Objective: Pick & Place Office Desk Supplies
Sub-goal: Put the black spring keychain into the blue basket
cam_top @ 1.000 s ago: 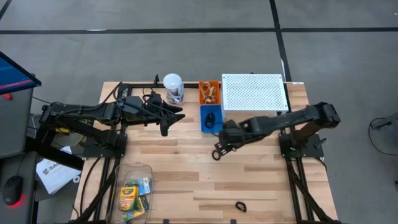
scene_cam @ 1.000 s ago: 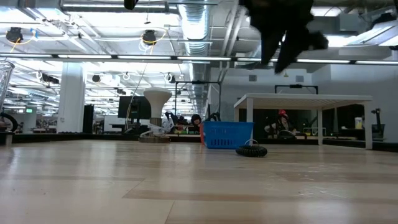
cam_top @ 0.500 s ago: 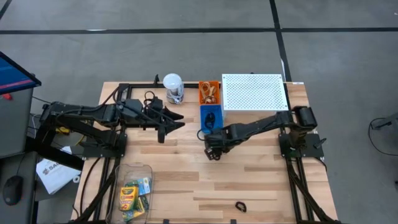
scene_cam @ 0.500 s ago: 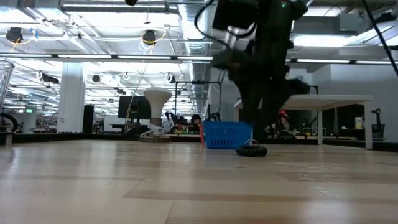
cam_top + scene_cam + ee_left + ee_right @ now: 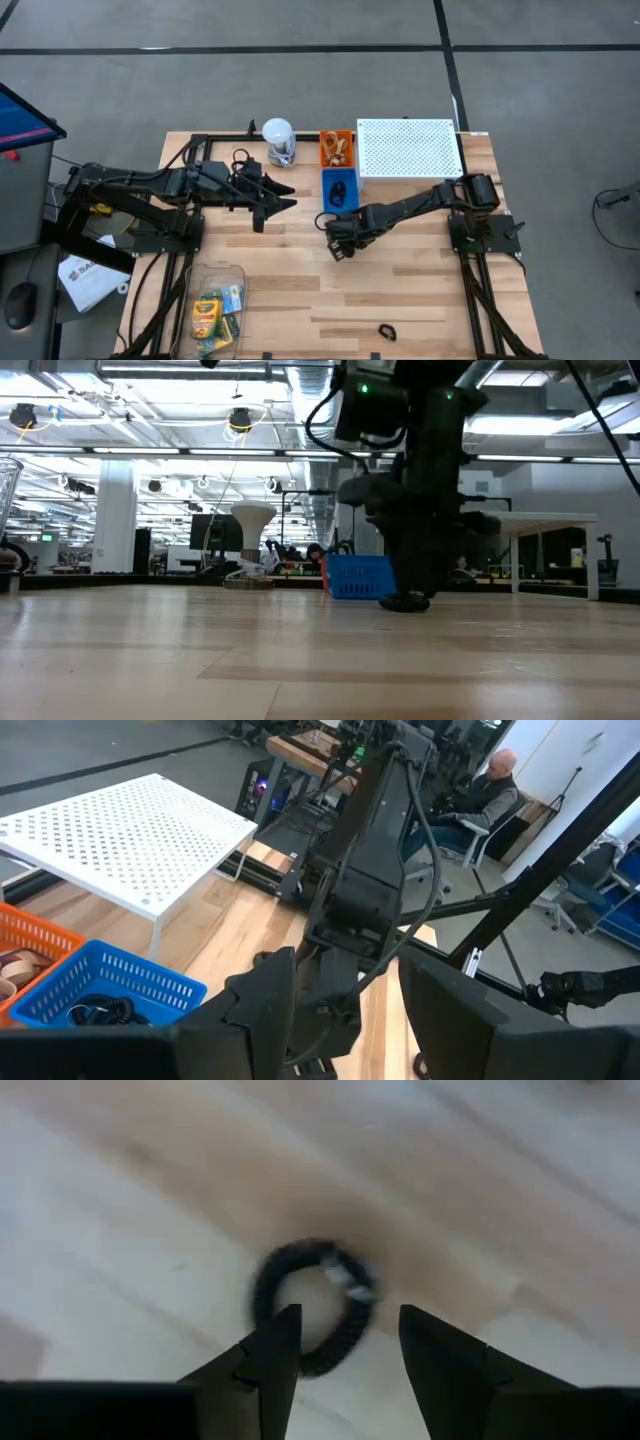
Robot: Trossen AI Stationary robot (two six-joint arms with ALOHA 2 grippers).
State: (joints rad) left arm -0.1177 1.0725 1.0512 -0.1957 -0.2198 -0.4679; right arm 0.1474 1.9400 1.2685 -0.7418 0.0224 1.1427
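**Sorting partly done: right hand poised over a loose black ring**

High view: the slatted wooden tabletop already carries sorted goods. The blue basket holds a black ring-like clip, the orange basket holds tan rubber-band loops, and the crayon boxes lie in a clear plastic bin at the front left. One black ring lies unsorted near the front edge. The right hand hangs low over the middle of the tabletop, just in front of the blue basket. The left hand waits over the left half, fingers parted.

Low view: a coiled, ribbed black ring rests flat on the wood, with the right arm's dark bulk directly above it and the blue mesh basket behind.

Left wrist view: the white perforated shelf stands on thin legs beside the woven-plastic baskets; the left hand's fingers are wide, holding nothing.

Right wrist view: a soft, twisted black loop lies on pale wood between the parted, empty fingers, not yet gripped. By my reading, two rings remain to place.
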